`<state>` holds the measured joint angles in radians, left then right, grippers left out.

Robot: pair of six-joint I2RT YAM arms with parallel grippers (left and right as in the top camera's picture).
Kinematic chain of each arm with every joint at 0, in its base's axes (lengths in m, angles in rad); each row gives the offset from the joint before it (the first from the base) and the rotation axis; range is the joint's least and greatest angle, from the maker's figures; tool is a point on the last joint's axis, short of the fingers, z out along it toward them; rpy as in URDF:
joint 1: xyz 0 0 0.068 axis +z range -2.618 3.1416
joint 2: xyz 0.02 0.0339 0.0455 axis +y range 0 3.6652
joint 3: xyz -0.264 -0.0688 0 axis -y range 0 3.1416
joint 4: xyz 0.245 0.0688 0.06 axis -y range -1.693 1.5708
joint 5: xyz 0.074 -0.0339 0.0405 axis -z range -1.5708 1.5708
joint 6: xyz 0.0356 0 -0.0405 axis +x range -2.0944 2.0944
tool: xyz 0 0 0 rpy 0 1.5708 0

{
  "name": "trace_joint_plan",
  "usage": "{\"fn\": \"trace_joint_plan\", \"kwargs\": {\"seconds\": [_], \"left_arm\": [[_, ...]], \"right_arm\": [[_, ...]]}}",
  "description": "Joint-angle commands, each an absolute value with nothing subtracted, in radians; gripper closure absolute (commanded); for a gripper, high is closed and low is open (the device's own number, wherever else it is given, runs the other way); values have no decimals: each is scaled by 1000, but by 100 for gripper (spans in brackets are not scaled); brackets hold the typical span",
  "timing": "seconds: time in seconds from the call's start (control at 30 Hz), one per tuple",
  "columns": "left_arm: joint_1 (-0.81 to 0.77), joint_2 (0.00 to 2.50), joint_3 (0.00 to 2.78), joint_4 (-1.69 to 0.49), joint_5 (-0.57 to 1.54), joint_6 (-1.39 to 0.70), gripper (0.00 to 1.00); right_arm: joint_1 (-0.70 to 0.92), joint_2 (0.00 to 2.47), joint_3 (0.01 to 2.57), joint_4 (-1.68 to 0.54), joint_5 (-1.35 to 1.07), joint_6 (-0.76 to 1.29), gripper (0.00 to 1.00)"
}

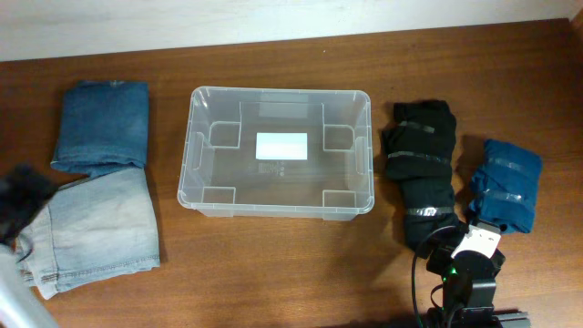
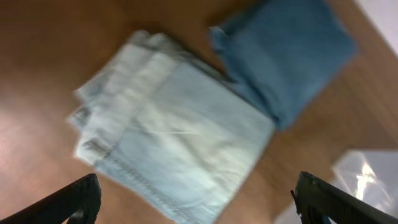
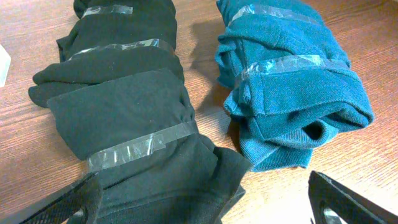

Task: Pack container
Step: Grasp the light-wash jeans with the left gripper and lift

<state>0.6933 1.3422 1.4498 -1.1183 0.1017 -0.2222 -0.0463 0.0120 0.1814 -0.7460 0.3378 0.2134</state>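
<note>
The clear plastic container [image 1: 193, 155] stands empty at the table's middle, with a white label on its base. My left gripper [image 1: 18, 200] is a blurred dark shape at the far left. In the left wrist view it [image 2: 199, 205] is open and empty above the folded light jeans [image 2: 174, 137]; a corner of the container [image 2: 367, 174] shows at the right. My right gripper [image 1: 453, 244] is open and empty over the near end of the black taped bundle [image 3: 118, 106], with the teal taped bundle [image 3: 292, 81] to its right.
Folded dark blue jeans [image 1: 102, 125] lie at the far left, behind the light jeans [image 1: 96, 228]. The black bundle [image 1: 421, 169] and the teal bundle [image 1: 504, 182] lie right of the container. A pale wall edge runs along the table's back.
</note>
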Motion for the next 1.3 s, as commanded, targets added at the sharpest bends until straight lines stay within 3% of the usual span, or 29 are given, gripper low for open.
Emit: {"fn": "trace_joint_plan", "kwargs": {"seconds": [0.0,0.23,0.47,1.27], "left_arm": [[866,1420,1469,-1153,179,-128,1],[1116,1626,1469,-1136,393,-56,1],[1223,1784,1468,-1126,430,11,1],[1222,2212,1468,-991,674,316,3]], "right_arm": [[-53,5,174,-744,344,225,2],[-53,5,174,-744,344,225,2],[-53,5,174,-744,344,225,2],[-53,5,174,-744,344,225,2]]}}
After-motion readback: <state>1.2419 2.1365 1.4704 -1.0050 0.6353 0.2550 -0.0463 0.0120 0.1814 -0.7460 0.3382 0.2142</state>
